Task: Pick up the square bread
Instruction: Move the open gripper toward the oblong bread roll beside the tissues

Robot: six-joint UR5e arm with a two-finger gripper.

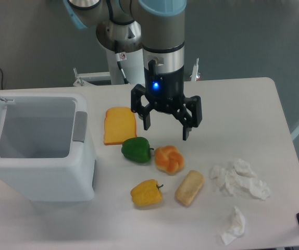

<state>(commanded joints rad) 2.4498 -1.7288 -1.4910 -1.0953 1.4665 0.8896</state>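
Observation:
The square bread is a pale tan oblong roll lying on the white table, right of the yellow pepper and just below-right of the round orange knotted bun. My gripper hangs open and empty above the table, behind the bun and well up-left of the bread. Its two black fingers point down and touch nothing.
A flat orange-yellow toast slice lies left of the gripper. A green pepper sits below it. A white open bin stands at the left. Crumpled white tissues lie right of the bread, with another near the front edge.

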